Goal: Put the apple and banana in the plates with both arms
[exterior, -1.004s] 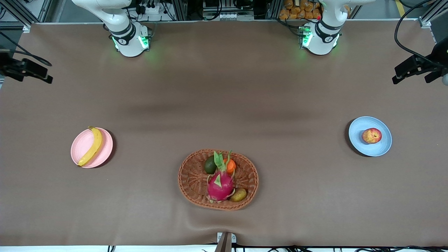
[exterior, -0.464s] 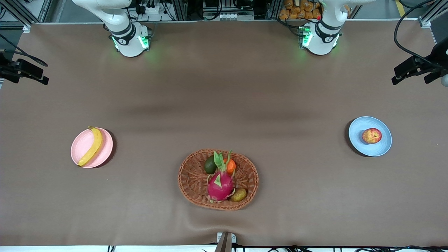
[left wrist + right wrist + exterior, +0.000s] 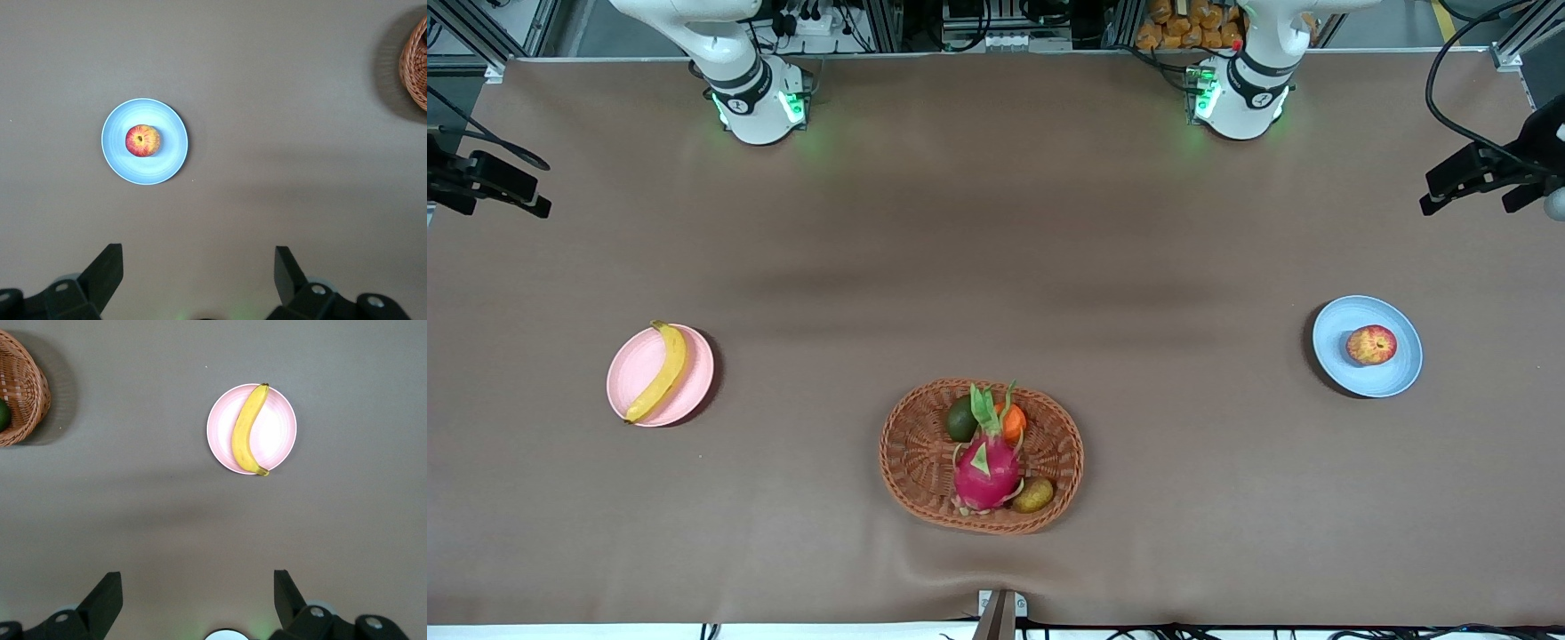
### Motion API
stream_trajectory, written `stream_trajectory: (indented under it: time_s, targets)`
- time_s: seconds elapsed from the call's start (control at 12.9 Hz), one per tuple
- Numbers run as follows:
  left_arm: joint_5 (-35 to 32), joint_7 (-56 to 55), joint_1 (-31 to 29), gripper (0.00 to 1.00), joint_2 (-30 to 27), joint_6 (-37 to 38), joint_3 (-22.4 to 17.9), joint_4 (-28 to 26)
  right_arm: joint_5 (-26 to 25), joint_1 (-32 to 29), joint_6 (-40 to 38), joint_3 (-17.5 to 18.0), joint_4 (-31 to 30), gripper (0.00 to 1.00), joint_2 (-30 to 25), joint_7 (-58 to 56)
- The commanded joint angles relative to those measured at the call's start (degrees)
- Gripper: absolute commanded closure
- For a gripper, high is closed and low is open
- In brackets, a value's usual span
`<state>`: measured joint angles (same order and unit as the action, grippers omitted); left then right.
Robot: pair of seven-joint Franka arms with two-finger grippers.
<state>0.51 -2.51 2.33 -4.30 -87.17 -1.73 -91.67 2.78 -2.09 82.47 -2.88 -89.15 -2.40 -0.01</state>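
Observation:
The red-and-yellow apple [image 3: 1371, 345] [image 3: 143, 141] lies on the light blue plate [image 3: 1392, 378] [image 3: 120, 160] toward the left arm's end of the table. The yellow banana [image 3: 660, 373] [image 3: 245, 430] lies across the pale pink plate [image 3: 633, 364] [image 3: 280, 430] toward the right arm's end. My left gripper [image 3: 198, 257] hangs high above bare table beside the blue plate, open and holding nothing. My right gripper [image 3: 198, 581] hangs high above bare table beside the pink plate, open as well, with nothing between its fingers.
An oval brown wicker basket [image 3: 907, 444] [image 3: 415, 63] [image 3: 23, 393] stands midway between the plates, nearer the front camera. It holds a magenta dragon fruit [image 3: 985, 471], an orange fruit [image 3: 1014, 425] and a green fruit [image 3: 961, 420]. The arm bases [image 3: 756, 102] [image 3: 1240, 98] stand at the table's edge.
The dark arm parts at both edges of the front view have barely moved. The fruit, plates and basket have not moved.

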Motion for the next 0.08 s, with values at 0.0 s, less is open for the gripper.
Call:
stream_trajectory:
  time_s: [0.0]
  targets:
    - [-0.87, -0.39, 0.3, 0.0, 0.52, 0.25, 0.23, 0.97, 0.39, -0.64, -0.38, 0.07, 1.61, 0.0, 0.91, -0.69]
